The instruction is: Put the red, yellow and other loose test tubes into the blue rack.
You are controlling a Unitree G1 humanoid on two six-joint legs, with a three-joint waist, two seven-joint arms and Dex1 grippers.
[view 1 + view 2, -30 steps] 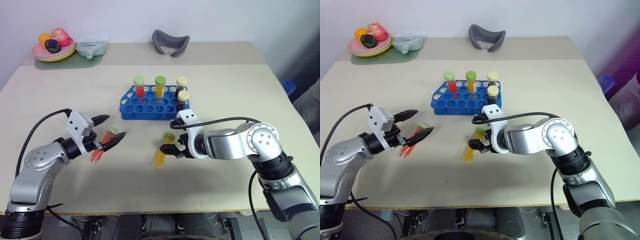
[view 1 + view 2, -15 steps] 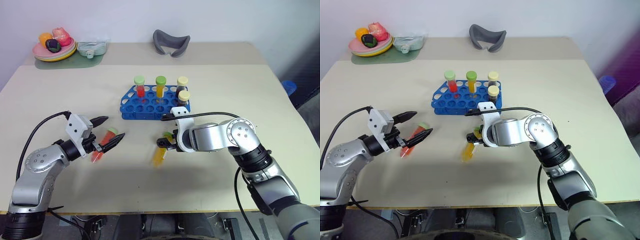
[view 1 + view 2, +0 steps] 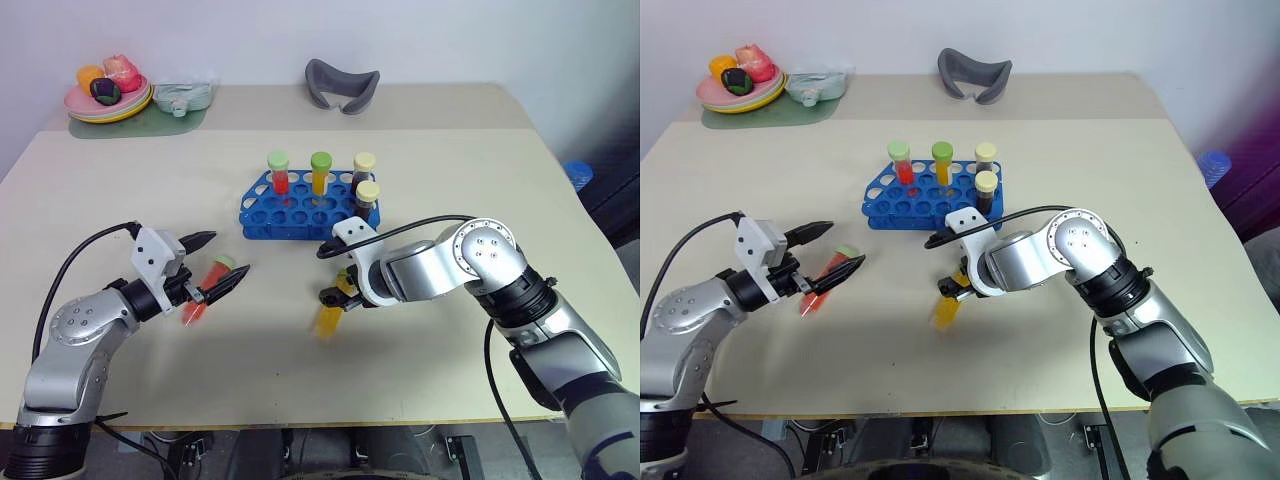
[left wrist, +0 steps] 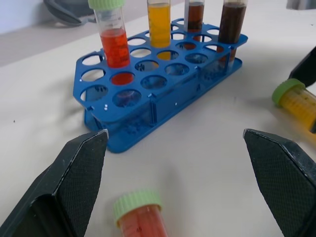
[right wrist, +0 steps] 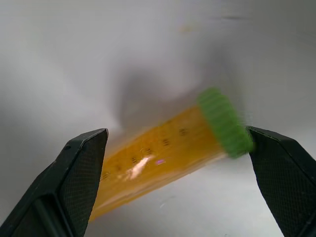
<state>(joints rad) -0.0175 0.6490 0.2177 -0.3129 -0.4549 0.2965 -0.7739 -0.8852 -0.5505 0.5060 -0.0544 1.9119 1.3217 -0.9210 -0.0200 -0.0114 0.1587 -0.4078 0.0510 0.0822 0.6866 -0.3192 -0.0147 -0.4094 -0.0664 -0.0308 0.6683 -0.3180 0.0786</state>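
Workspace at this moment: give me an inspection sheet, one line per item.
Surface: beige table, two joined tops.
Job's things: blue rack holds four capped tubes; red tube and yellow tube lie loose.
Clutter: plate of toy food, clear bag, grey curved piece at the far edge.
Grippers: left gripper open astride the red tube; right gripper open over the yellow tube.
Cables: black, on both arms.
Surroundings: pale wall.

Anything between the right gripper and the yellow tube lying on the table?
Nothing visible. The right gripper is open, one finger on each side of the yellow tube, which lies on bare table. The blue rack stands apart, beyond it.
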